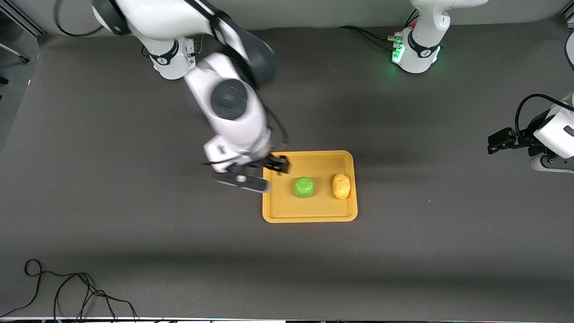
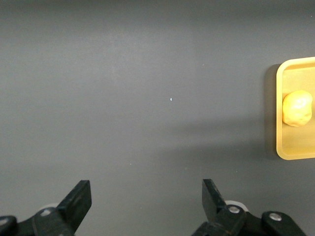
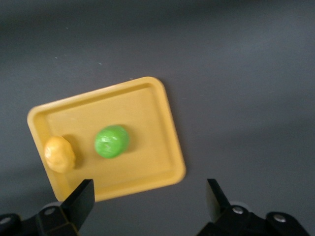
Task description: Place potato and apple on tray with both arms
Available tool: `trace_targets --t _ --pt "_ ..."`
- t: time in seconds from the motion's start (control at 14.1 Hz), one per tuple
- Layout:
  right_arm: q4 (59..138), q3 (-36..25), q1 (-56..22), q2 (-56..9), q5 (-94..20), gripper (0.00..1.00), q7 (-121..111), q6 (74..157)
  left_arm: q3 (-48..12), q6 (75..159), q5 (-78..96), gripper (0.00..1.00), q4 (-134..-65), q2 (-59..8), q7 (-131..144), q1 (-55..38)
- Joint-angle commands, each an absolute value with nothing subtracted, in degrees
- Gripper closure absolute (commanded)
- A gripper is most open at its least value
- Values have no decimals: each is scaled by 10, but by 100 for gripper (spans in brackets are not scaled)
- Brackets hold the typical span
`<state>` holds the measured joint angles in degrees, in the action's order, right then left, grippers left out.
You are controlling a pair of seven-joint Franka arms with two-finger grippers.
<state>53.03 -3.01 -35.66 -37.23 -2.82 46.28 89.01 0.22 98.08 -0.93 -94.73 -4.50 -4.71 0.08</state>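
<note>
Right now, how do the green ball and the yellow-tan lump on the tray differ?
The round bright green apple is a near-sphere; the lumpy yellow-tan potato is an oval, longer than wide. The apple sits mid-tray; the potato lies beside it, close to the rim toward the left arm's end. Both rest apart and ungripped on the flat orange-yellow tray.

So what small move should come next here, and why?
Probably pull the right pincer up and away from the tray: it is open and empty, and both apple and potato already lie on it.
</note>
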Motion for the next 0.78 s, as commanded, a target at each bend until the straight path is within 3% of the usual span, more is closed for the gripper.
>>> trace_targets --t 0.0,0.28,0.5,0.71 --pt "676 -62 -349 -241 -33 0 361 878 2 989 -15 0 -952 -36 -54 2" --pt "829 -142 -338 -100 -32 0 205 883 3 996 -7 0 -953 -48 -47 2" --pt "910 -140 -255 -28 -32 0 105 908 3 995 -11 0 -954 -49 -54 2" --pt "936 -88 -148 -1 -29 0 64 908 4 991 -11 0 -956 -46 -54 4"
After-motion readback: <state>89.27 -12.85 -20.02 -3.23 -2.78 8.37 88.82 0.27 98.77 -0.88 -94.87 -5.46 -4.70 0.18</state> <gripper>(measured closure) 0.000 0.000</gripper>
